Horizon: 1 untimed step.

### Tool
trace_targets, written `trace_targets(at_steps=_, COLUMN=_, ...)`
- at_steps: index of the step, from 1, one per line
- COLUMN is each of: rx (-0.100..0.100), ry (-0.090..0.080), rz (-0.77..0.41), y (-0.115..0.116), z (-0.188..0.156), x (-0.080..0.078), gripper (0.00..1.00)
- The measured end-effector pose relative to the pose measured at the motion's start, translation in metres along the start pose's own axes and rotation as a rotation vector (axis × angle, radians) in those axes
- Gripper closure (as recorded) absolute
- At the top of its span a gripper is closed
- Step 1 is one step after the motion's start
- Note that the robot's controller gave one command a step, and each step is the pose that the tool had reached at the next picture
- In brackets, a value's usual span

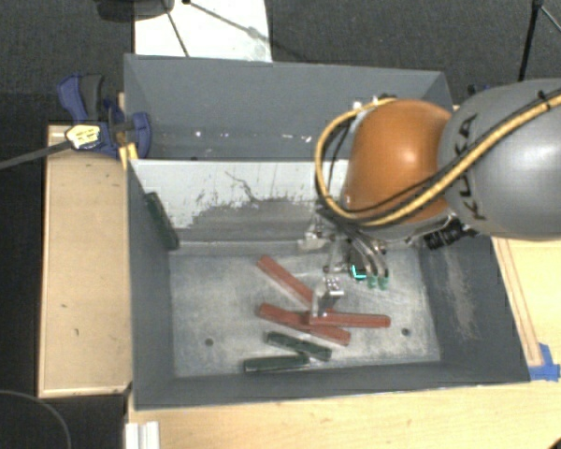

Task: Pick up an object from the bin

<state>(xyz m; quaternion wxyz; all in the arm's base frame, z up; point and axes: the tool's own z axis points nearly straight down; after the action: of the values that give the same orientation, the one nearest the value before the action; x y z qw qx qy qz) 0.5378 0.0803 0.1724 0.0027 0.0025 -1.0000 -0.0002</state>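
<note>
In the camera view, a little right of the middle of the grey bin's (215, 288) floor, my pincer (330, 299) hangs low, pointing straight down. I cannot tell whether it is released or clenched, and nothing shows grasped in it. My arm comes in over the bin's right wall. I judge the downward pose suits thin things lying flat, which can only be taken from above.

Just under the tip is a small heap of flat sticks. The nearest is a long red-brown stick (355, 321). Its long axis runs almost parallel to the bin's near edge, and its free end points toward the right wall.

A second red-brown stick (285, 316) crosses it there, slanting from the left toward the near right. A third red-brown stick (282, 275) slants down from the far left toward the pincer.

Two dark green sticks (299, 346) lie nearer the near edge, roughly along it. Another dark stick (159, 221) leans against the left wall near the far left corner.
</note>
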Motion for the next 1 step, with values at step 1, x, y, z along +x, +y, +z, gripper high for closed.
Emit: trace_targets(at_steps=1, rx=-0.001, ry=-0.008, rz=0.002, y=-0.0004, z=-0.0040, x=-0.0018, gripper=0.00)
